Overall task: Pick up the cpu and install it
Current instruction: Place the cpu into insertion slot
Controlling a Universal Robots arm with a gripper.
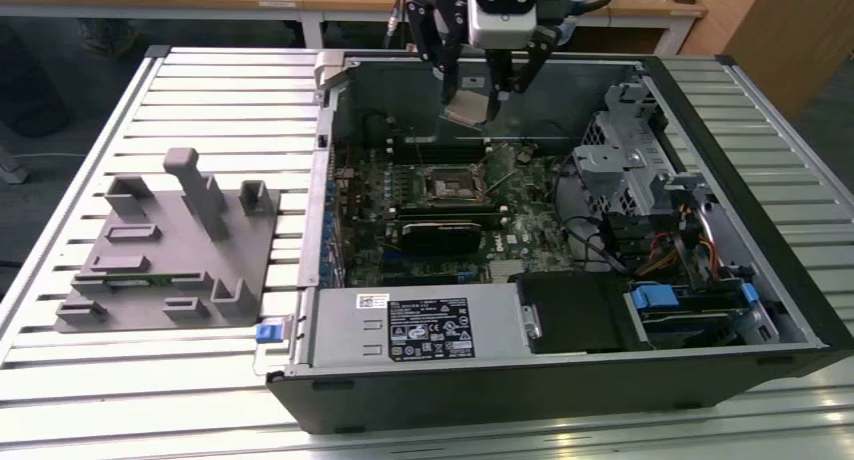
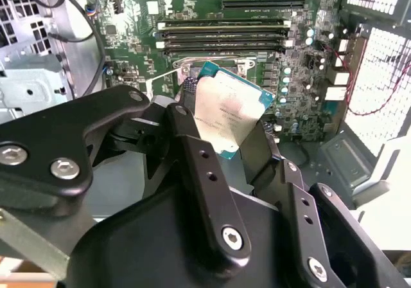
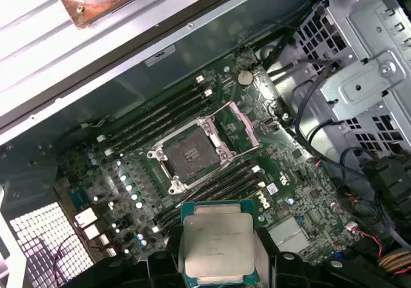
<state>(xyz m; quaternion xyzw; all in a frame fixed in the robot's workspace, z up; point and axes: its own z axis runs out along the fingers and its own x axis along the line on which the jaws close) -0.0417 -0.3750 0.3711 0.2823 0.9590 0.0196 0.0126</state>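
Silvery cpu (image 3: 218, 243) in pincer (image 2: 225, 130), over mobo (image 3: 282, 166)

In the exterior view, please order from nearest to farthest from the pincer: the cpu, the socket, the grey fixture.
1. cpu, held in the pincer.
2. socket, on the motherboard inside the case.
3. grey fixture, outside the case, exterior view's left.

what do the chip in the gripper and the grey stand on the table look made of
The chip, held in the gripper: pale silvery metal lid with a dull satin sheen, on a green board that shows at its edge. The grey stand: matte, even grey with no glints, probably plastic; painted metal can't be ruled out.
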